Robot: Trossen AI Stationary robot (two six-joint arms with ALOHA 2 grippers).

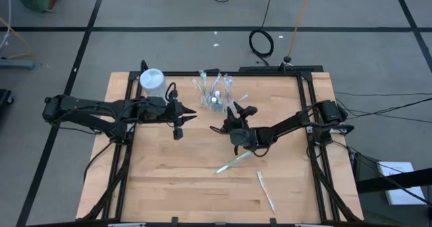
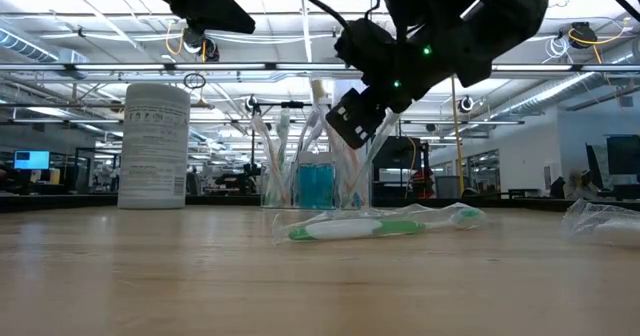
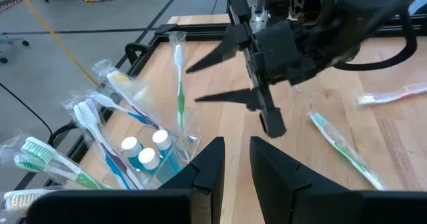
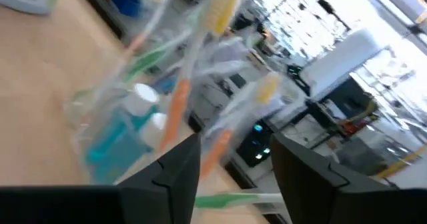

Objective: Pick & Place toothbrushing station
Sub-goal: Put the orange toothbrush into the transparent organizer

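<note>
The clear plastic cup (image 1: 214, 96) stands upright on the table at the far middle. It holds several wrapped white, green and blue toothbrushes and blue toothpaste tubes with white caps (image 3: 143, 151). A wrapped green toothbrush (image 1: 233, 162) and a wrapped white one (image 1: 265, 190) lie flat on the table. My left gripper (image 1: 191, 118) hovers left of the cup and is empty, its fingers (image 3: 212, 163) a narrow gap apart. My right gripper (image 1: 226, 117) is open and empty, just near of the cup. It also shows in the left wrist view (image 3: 192, 84).
A larger white cylindrical container (image 1: 152, 80) stands at the far left corner, behind my left arm. Black frame rails (image 1: 307, 119) run along the table's left, right and far edges. Bare wood (image 1: 175, 180) lies toward the near edge.
</note>
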